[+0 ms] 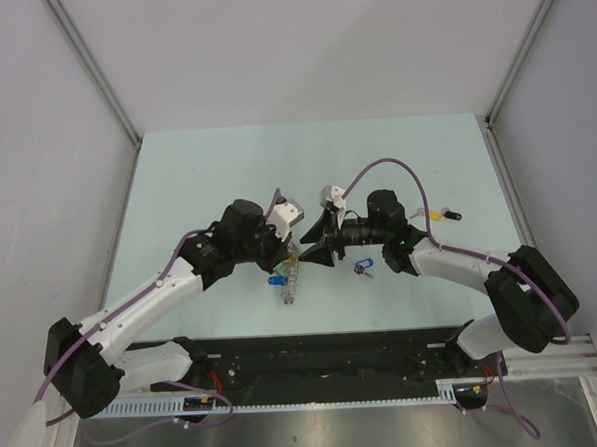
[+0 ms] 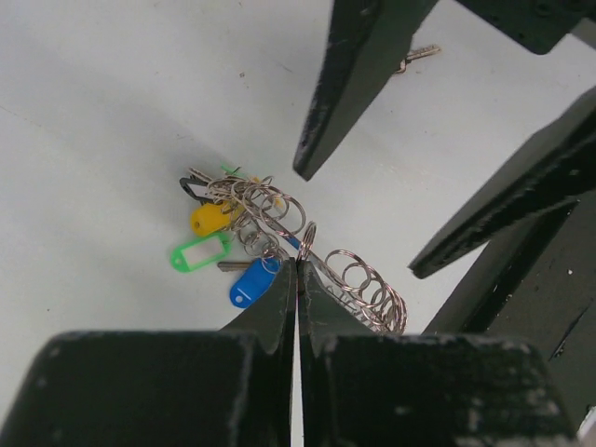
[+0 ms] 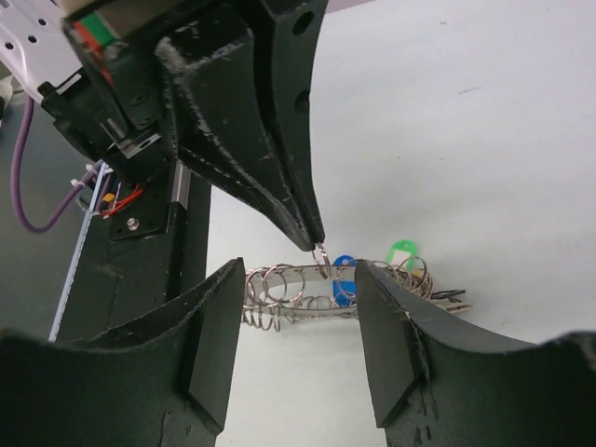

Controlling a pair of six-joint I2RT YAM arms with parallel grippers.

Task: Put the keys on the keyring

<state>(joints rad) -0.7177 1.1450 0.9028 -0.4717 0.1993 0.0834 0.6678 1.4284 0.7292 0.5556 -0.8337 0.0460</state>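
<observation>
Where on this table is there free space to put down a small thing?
The far strip of the table, behind the left arm and right arm, is bare. The middle is crowded: the left claw and right claw meet at the keyring, and loose keys lie by the right arm.

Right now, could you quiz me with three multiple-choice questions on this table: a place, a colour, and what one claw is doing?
1. Where is the keyring?
A) far right corner
B) centre, at the left end effector's tip
C) far left corner

2. What hangs on it?
A) red tag, white tag
B) one orange tag
C) yellow tag, green tag, blue tag

3. The right end effector is:
A) open
B) shut on the keyring
C) shut on a loose key

Answers: 1 B, that end effector pinches one of its loops; 2 C, all three lie beside the coil; 3 A, its fingers stand wide apart.
</observation>
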